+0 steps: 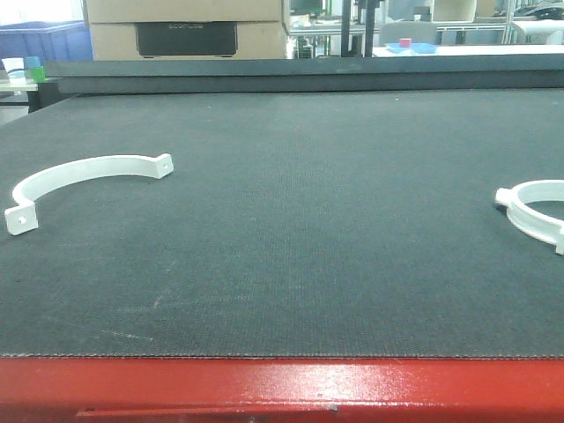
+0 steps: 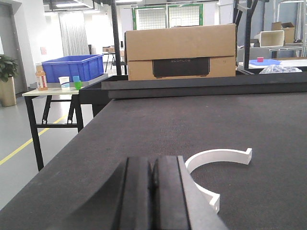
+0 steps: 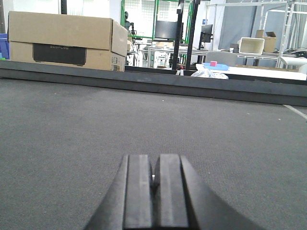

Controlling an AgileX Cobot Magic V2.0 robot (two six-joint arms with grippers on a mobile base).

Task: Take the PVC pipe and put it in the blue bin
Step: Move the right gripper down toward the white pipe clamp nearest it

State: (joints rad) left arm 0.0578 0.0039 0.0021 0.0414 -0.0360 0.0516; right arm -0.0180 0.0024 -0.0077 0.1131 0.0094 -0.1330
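The left gripper [image 2: 153,165] is clenched, its two dark pads pressed flat together and grasping nothing. It sits low over the dark mat [image 2: 144,124]. Just ahead and to its right, the white half-round PVC pipe piece [image 2: 217,158] lies flat on the mat. Its near end tab is close beside the right pad, though whether they touch cannot be told.

The right gripper [image 3: 156,165] is likewise closed on nothing. Open mat runs ahead of it to a raised dark ledge [image 3: 192,88].

In the front view a second PVC ring [image 1: 538,210] lies at the right border, partly cut off, well apart from the first piece. The mat ends at a red front edge [image 1: 282,383].

The blue bin [image 2: 72,67] stands off the mat on a side table [image 2: 48,91] past the far left corner, left of a cardboard box [image 2: 180,50].
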